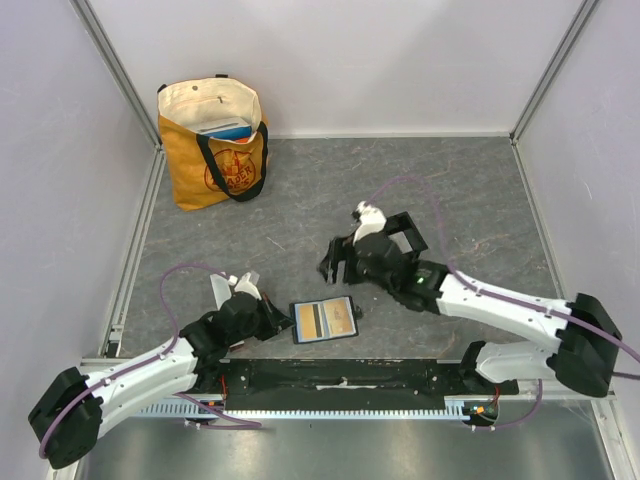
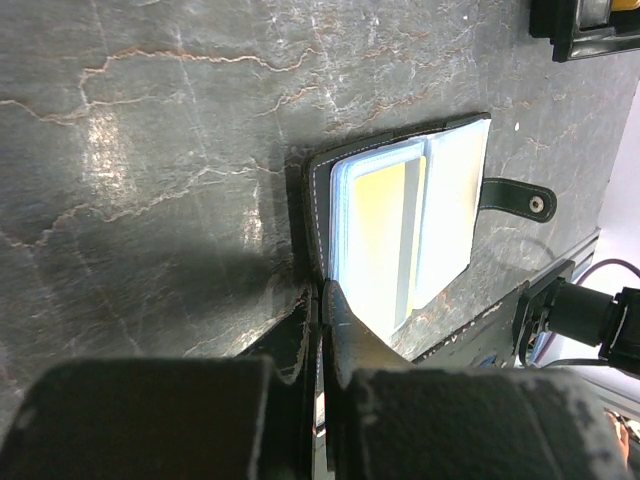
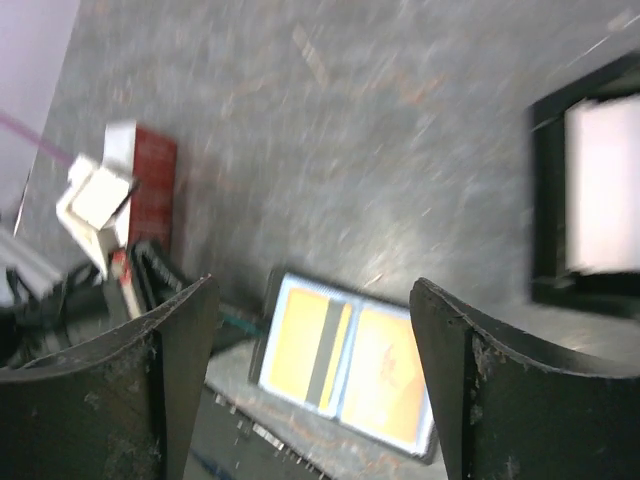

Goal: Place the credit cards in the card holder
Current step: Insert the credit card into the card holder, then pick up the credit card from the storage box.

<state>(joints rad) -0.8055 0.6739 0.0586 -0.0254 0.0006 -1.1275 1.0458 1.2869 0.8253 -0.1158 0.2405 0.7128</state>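
right end effector [image 3: 312,295]: yours is hanging wide open with nothing in it, over the tabletop [image 1: 450,180] between the wallet [image 1: 323,321] and the black box [image 3: 547,200].
left end effector [image 2: 322,310]: clamped tight on the wallet's left edge, looks like it's pinning it open.
credit cards [image 3: 385,375]: two orange-gold ones sit in the wallet's clear sleeves. A pale card [image 3: 605,185] is in the black box, far-right of the wallet.
step: I'd say going for the next card.
next move: come down on the black box, pinch the thin card edge, lift it out.
in the way: snug sleeves, probably. The tote bag [image 1: 215,150] far left is no bother.
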